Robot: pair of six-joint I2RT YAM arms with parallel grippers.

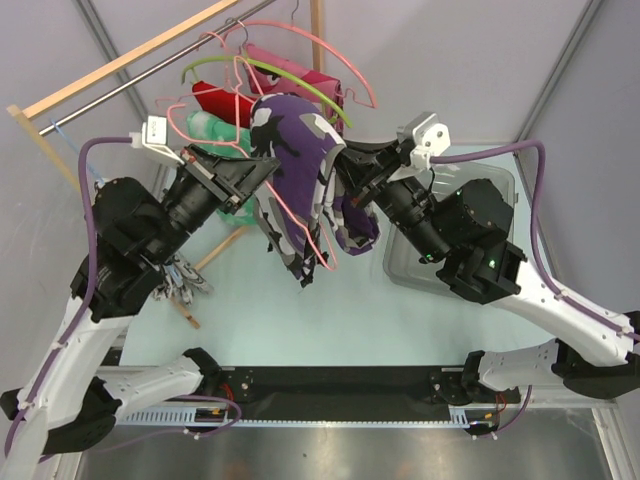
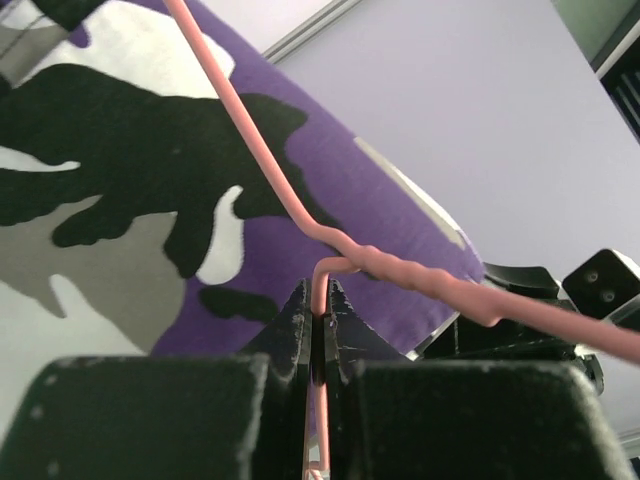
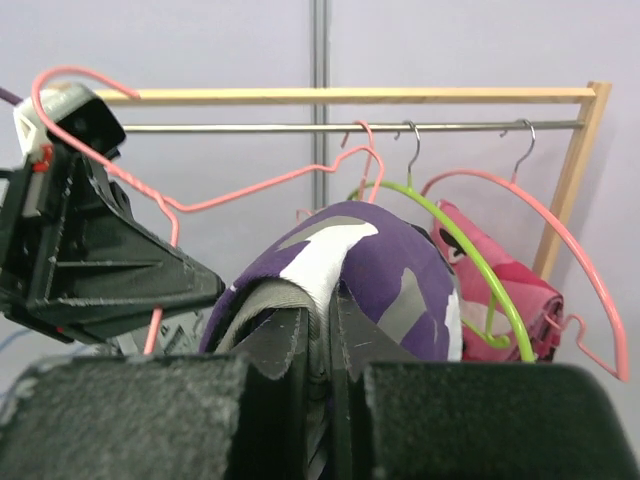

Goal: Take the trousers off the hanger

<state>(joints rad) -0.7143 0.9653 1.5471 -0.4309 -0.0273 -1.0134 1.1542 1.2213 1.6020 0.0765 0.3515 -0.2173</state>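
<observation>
The trousers (image 1: pixel 290 165), purple with white, grey and black camouflage, hang bunched in mid-air between my two arms. The thin pale pink hanger (image 1: pixel 305 215) runs across and down them. My left gripper (image 1: pixel 268 166) is shut on the hanger's wire (image 2: pixel 322 290), which passes between its fingers in the left wrist view, with the trousers (image 2: pixel 150 200) just behind. My right gripper (image 1: pixel 345 190) is shut on a fold of the trousers (image 3: pixel 340 260). The hanger (image 3: pixel 150 205) also shows at the left of the right wrist view.
A clothes rail (image 1: pixel 150 75) on a wooden frame (image 1: pixel 120 62) stands at the back with pink and lime-green hangers (image 1: pixel 300 78), a red garment (image 1: pixel 220 100) and a green-and-white one (image 1: pixel 212 128). A grey bin (image 1: pixel 500 195) lies under my right arm. A newsprint-patterned garment (image 1: pixel 180 278) lies at left.
</observation>
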